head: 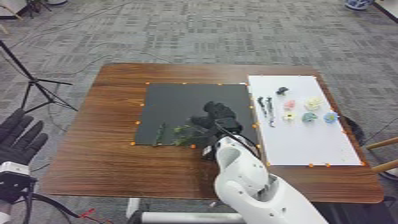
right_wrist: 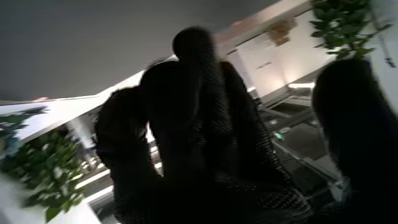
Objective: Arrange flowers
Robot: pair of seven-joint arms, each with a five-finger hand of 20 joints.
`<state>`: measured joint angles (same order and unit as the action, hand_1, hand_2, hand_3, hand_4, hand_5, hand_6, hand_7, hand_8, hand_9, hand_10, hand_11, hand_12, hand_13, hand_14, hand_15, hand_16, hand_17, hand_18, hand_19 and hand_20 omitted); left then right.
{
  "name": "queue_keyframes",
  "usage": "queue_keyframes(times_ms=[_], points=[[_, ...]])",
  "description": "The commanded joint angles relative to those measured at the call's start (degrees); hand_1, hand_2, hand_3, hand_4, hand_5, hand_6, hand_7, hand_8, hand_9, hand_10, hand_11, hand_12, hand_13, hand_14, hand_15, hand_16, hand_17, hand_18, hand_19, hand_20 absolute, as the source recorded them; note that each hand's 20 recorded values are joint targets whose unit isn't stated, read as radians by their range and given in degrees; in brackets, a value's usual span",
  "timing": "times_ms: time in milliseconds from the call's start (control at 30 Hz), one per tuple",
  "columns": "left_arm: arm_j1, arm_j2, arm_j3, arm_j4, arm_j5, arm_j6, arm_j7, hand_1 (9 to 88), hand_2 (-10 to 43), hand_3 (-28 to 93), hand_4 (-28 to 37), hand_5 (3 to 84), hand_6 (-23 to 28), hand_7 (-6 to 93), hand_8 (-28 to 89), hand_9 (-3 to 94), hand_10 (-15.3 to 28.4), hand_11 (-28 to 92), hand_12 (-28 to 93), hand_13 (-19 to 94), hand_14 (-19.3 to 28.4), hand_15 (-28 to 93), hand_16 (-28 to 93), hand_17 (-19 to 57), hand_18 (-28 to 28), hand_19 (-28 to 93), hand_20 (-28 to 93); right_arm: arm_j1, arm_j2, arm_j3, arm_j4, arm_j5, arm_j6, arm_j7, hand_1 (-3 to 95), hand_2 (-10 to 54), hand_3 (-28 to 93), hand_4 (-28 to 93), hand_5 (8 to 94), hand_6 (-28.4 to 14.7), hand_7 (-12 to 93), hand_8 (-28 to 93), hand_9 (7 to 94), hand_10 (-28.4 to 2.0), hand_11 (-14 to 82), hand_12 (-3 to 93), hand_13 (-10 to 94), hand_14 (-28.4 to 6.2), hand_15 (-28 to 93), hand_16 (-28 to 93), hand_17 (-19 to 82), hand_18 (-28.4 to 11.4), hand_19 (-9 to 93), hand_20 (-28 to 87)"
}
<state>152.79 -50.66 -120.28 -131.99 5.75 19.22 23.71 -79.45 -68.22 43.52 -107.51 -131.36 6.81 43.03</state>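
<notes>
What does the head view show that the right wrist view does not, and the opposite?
Head view: the left hand, wooden table, black mat, and white board with a pink flower and a blue flower on it. Right wrist view: big green leaves close to the picture's edges. Both: the right hand.

Wood grain, dark fabric and smooth white shell

The surface [head: 93, 155] is brown wood with visible grain and a soft sheen. On it, the black mat [head: 191, 102] looks matt and even, the white sheet [head: 311, 145] smooth and flat. The flower heads [head: 309, 117] look matt. Black fabric covers the left hand [head: 19, 140] and the right hand [head: 204, 121], its weave finely textured in the right wrist view. The right arm [head: 240, 167] has a smooth, hard white shell, plastic-looking. The floor [head: 187, 37] is matt, textured grey carpet.
</notes>
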Motion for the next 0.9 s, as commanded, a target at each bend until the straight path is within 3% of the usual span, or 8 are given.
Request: queue_keyframes(times_ms=[33,133,267,367,500,667,800,900], points=[[1.9,-0.87,-0.72,-0.63,-0.50,0.00,0.88,23.3,18.3,71,-28.3,33.3,7.0,7.9,-7,26.7,11.2,10,13,19,12.0,17,-1,-3.5,9.4,14,12,-3.5,-1.6,11.0,-4.5,17.0,-20.2,-9.3,23.5,11.8,74,-18,64.6,-7.8,27,-9,45.8,-27.0,12.6,15.9,57,-18.6,79,27,27,-28.1,79,34],[1.1,-0.58,-0.06,-0.51,-0.14,-0.04,0.30,23.4,18.6,71,-28.3,33.3,7.0,7.9,-7,26.8,11.2,10,12,19,12.0,18,-1,-3.5,9.5,15,12,-3.6,-1.5,9.9,-4.8,9.2,-23.4,-12.3,23.4,14.0,74,-18,70.3,-6.9,29,-10,42.3,-27.7,10.8,14.3,55,-19.9,81,27,25,-28.1,77,34],[0.6,-0.44,-0.04,-0.34,-0.18,-0.02,0.10,23.5,18.6,71,-28.3,33.3,7.0,8.0,-7,26.9,11.5,10,12,19,12.0,18,-1,-3.6,9.5,15,12,-3.7,-1.9,10.5,-5.6,10.2,-27.4,-12.0,23.6,13.9,76,-17,73.9,-6.3,28,-10,42.4,-26.9,10.4,13.4,55,-20.3,82,26,25,-28.3,77,36],[0.9,-0.57,-0.36,-0.40,0.69,-0.28,-0.35,23.4,19.1,72,-27.8,33.3,7.0,7.9,-7,26.9,11.5,10,12,19,12.0,18,-1,-3.6,9.5,15,12,-3.8,-2.3,11.0,-5.5,8.8,-31.4,-12.8,24.1,14.0,76,-16,75.8,-6.2,26,-10,43.0,-26.5,10.3,13.1,55,-20.6,82,26,24,-28.3,76,36],[0.9,-0.37,-0.09,-0.32,-0.16,0.14,0.09,23.7,19.5,72,-26.6,33.3,7.0,8.0,-7,26.9,11.4,10,12,19,12.0,17,-1,-3.5,9.4,14,12,-3.5,-1.9,9.3,-4.8,7.6,-28.8,-12.1,25.3,14.2,76,-16,71.2,-5.9,13,-11,44.5,-25.6,11.3,13.9,54,-20.7,82,26,24,-28.4,76,38],[0.7,-0.23,0.15,-0.33,-0.18,0.02,-0.10,23.9,19.6,72,-26.3,33.4,7.0,8.0,-7,26.9,11.4,10,12,19,12.0,18,-1,-3.6,9.5,15,12,-2.8,-2.2,8.7,-4.1,6.8,-30.3,-9.4,27.0,15.5,76,-16,65.0,-6.0,10,-11,49.8,-24.7,16.6,16.8,54,-20.0,81,25,25,-28.2,76,38],[0.7,-0.31,-0.03,-0.22,-0.31,0.17,-0.57,24.0,19.6,72,-26.4,33.4,7.0,8.2,-7,26.9,11.5,10,12,19,12.1,18,-1,-3.6,9.5,15,12,-3.2,-1.9,8.1,-3.8,5.4,-27.4,-8.6,28.5,15.8,79,-16,69.8,-5.3,11,-11,42.5,-25.9,12.4,15.1,52,-20.3,81,25,25,-28.2,77,37],[0.7,-0.31,0.08,-0.05,0.11,0.02,-1.13,24.0,19.5,71,-26.7,33.4,7.0,8.2,-7,27.0,11.5,10,12,19,12.1,18,-1,-3.6,9.6,15,12,-3.6,-2.9,8.3,-2.9,5.4,-29.1,-7.7,28.7,15.8,78,-16,71.1,-5.2,11,-11,43.3,-25.4,12.4,14.4,52,-20.4,81,24,26,-28.1,77,37]])
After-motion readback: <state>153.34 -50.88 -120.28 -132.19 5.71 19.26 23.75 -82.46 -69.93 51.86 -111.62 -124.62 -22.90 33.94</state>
